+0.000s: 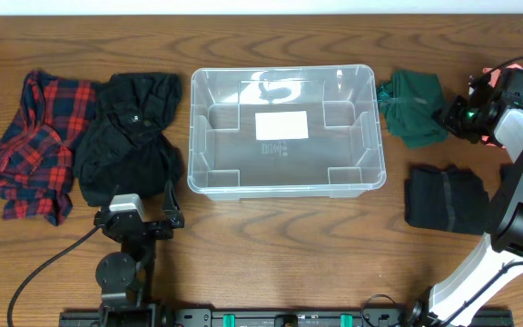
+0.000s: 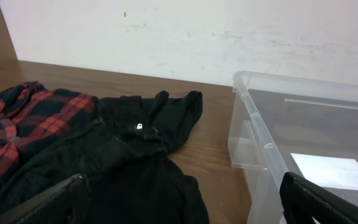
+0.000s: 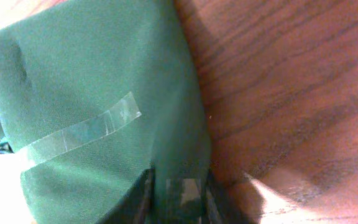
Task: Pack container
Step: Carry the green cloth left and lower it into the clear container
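Note:
The container (image 1: 280,188) is a large clear plastic bin with a white label on its base, standing at the table's centre; nothing lies in it. It also shows at the right of the left wrist view (image 2: 260,143). A green garment (image 1: 411,107) lies just right of the container. My right gripper (image 1: 449,116) is at its right edge, and in the right wrist view the jaws (image 3: 179,186) are shut on the green garment (image 3: 98,93). My left gripper (image 1: 143,202) is open and holds nothing, raised at the near edge of a black garment (image 1: 130,136), its fingers wide apart (image 2: 185,211).
A red plaid shirt (image 1: 30,141) lies at the far left beside the black garment, and both show in the left wrist view (image 2: 30,121). A folded black garment (image 1: 445,198) lies at the right front. A pink object (image 1: 498,73) sits behind the right arm.

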`<state>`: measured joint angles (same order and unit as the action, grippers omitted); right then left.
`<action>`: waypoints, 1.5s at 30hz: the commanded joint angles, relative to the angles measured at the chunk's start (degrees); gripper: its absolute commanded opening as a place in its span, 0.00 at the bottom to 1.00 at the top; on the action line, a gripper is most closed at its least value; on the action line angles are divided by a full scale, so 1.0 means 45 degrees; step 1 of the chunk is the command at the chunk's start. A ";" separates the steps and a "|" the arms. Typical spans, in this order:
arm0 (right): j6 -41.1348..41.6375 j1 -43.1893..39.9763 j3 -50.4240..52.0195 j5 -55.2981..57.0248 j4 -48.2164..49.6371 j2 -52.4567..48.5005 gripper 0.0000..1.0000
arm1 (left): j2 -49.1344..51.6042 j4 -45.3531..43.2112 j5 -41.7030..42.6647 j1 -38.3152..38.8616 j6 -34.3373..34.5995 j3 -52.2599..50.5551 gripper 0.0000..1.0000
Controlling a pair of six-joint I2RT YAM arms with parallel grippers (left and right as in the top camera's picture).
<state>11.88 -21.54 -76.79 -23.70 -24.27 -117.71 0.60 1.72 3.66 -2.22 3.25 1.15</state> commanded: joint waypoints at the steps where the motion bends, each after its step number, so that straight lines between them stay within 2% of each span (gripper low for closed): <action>1: 0.0019 0.0126 -0.0029 0.0073 -0.0049 -0.0083 0.01 | -0.0068 0.0461 0.0073 -0.0053 0.0155 -0.0204 0.98; 10: 0.0010 0.0131 -0.0777 -0.0597 -0.0680 0.0646 0.01 | -0.0068 0.0461 0.0073 -0.0053 0.0155 -0.0204 0.98; 17: -0.0185 0.0335 -0.2637 -0.1744 -0.2613 0.2783 0.01 | -0.0068 0.0461 0.0073 -0.0053 0.0155 -0.0204 0.98; 22: -0.0272 0.1122 -0.3623 -0.1899 -0.3827 0.4716 0.01 | -0.0068 0.0461 0.0073 -0.0053 0.0155 -0.0204 0.98; 27: -0.0019 0.2438 -0.3745 -0.1836 -0.4046 0.6664 0.01 | -0.0058 0.0461 0.0073 -0.0053 0.0155 -0.0204 0.98; 32: 0.1297 0.4065 -0.3745 -0.1642 -0.4031 0.7849 0.01 | -0.0063 0.0461 0.0073 -0.0053 0.0155 -0.0204 0.98; 39: 0.3823 0.6693 -0.3730 -0.0733 -0.4031 0.7587 0.01 | -0.0058 0.0461 0.0073 -0.0053 0.0155 -0.0204 0.98; 45: 0.3687 0.9122 -0.3730 -0.0262 -0.3808 0.6562 0.01 | -0.0058 0.0461 0.0073 -0.0053 0.0155 -0.0204 0.98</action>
<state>27.29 15.51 -92.77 -26.06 -42.44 -86.15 0.60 1.72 3.66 -2.22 3.25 1.15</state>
